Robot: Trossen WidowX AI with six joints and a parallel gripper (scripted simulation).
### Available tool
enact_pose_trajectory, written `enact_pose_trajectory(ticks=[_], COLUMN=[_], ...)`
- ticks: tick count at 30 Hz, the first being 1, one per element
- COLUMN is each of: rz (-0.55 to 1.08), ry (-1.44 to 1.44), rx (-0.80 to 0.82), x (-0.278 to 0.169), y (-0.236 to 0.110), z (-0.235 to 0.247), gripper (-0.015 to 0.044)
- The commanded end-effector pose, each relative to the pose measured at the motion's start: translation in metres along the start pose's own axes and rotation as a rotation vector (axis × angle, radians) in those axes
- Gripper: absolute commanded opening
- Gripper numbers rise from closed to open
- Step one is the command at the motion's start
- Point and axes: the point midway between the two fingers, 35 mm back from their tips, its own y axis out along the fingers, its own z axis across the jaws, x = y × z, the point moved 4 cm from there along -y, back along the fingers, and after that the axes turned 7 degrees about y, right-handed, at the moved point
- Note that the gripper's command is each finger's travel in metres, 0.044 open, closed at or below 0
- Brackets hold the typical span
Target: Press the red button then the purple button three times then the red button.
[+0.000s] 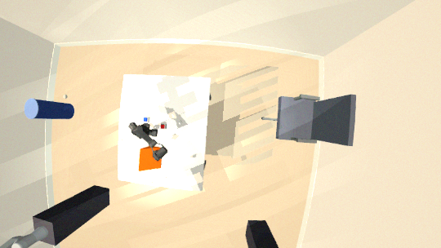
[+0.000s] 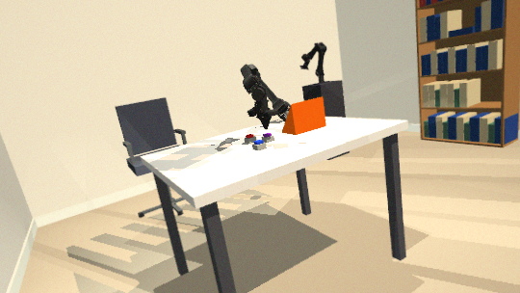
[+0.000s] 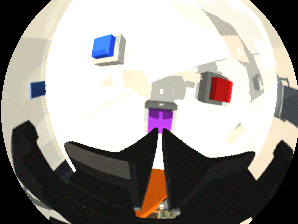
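Three buttons on grey bases sit on the white table (image 2: 299,159) (image 1: 135,90). They are a red button (image 3: 218,90) (image 2: 249,137) (image 1: 162,126), a purple button (image 3: 160,119) (image 2: 268,136) and a blue button (image 3: 107,47) (image 2: 259,143) (image 1: 145,119). My gripper (image 3: 160,131) (image 2: 266,125) (image 1: 153,131) is shut with nothing between the fingers. It points down right over the purple button, with its tips at the button's near edge. I cannot tell whether they touch it. In the overhead view the gripper hides the purple button.
An orange wedge (image 2: 304,116) (image 1: 149,160) stands on the table by the arm's base. A large blue cylinder off the table shows far left in the wrist view. An office chair (image 2: 144,130), a bookshelf (image 2: 464,67) and a second arm (image 2: 318,58) on a pedestal stand around the table.
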Motion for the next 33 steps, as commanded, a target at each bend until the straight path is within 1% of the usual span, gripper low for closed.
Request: enact_pose_trajectory(ticks=[1, 18, 33], rz=[0.003, 0.002, 0.002], ry=[0.006, 0.006, 0.006], rx=[0.002, 0.000, 0.000], x=[0.000, 0.000, 0.000], y=[0.003, 0.030, 0.032], z=[0.000, 0.000, 0.000], gripper=[0.0020, 0.0020, 0.0020])
